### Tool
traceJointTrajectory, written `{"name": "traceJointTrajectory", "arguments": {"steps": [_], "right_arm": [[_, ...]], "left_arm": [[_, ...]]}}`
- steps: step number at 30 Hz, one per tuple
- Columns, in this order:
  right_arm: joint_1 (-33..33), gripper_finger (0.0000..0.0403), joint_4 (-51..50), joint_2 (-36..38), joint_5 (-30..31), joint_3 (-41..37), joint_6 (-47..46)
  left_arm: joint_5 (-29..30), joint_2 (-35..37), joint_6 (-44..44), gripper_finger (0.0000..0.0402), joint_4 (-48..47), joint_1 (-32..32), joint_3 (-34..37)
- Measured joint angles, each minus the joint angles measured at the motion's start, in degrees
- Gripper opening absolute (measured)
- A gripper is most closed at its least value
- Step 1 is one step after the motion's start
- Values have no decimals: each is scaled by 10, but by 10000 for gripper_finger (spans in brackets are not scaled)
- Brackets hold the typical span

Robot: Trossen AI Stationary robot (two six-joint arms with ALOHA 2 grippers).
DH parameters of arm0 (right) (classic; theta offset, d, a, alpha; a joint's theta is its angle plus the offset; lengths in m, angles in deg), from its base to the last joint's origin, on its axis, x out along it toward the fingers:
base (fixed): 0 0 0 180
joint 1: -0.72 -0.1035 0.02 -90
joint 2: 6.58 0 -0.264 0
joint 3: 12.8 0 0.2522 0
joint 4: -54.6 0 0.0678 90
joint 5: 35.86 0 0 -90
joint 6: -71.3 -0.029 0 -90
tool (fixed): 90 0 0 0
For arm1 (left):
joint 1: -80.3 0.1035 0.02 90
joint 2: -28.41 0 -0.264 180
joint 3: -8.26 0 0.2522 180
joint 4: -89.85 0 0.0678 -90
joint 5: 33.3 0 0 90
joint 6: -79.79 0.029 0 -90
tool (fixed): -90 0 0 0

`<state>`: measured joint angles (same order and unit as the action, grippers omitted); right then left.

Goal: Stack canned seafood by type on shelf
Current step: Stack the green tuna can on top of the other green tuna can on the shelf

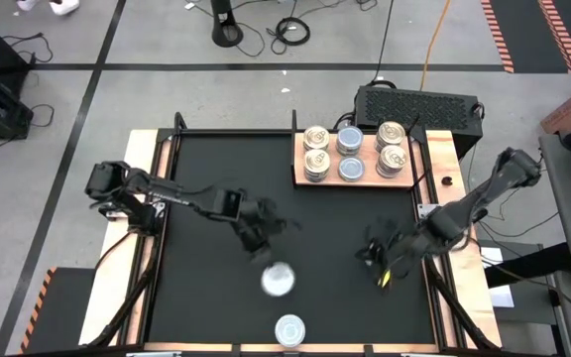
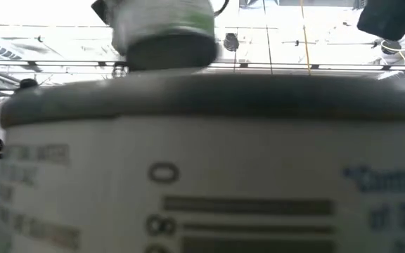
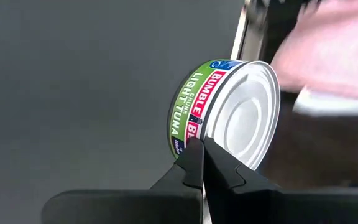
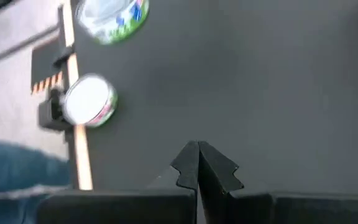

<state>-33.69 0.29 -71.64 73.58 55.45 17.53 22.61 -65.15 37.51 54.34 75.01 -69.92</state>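
A tuna can with a green label (image 1: 278, 280) and a silver top is held up over the black mat by my left gripper and looks blurred. It also shows in the left wrist view (image 3: 225, 115) and the right wrist view (image 4: 110, 15). My left gripper (image 1: 258, 241) is shut, just on the can's far-left side (image 3: 199, 149). A second, white-topped can (image 1: 289, 329) stands at the near edge and fills the low view (image 2: 202, 169). The shelf board (image 1: 434, 164) carries six stacks of cans (image 1: 353, 154). My right gripper (image 1: 380, 254) is shut over bare mat (image 4: 199, 152). My left gripper's shut fingertips (image 3: 194, 155) stand against the tuna can's green side wall (image 3: 182, 124) near its rim, coming slanting from the table's far-left side.
A black ventilated box (image 1: 416, 104) stands behind the shelf board. Wooden strips (image 1: 145, 188) border the mat on the left and right. Bare mat (image 1: 216, 178) lies between the arms and the board.
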Motion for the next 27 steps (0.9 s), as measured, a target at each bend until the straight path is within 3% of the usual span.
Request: {"name": "traceJointTrajectory", "arguments": {"steps": [8,16,27], "right_arm": [[61,0,-3,187,48,-106,-55],[104,0,2,255,79,-109,-22],[147,0,-14,297,69,-109,96]], "left_arm": [[40,-5,-127,0,102,67,0],[140,-15,-247,0,228,84,0],[426,-103,-504,0,367,49,-1]]}}
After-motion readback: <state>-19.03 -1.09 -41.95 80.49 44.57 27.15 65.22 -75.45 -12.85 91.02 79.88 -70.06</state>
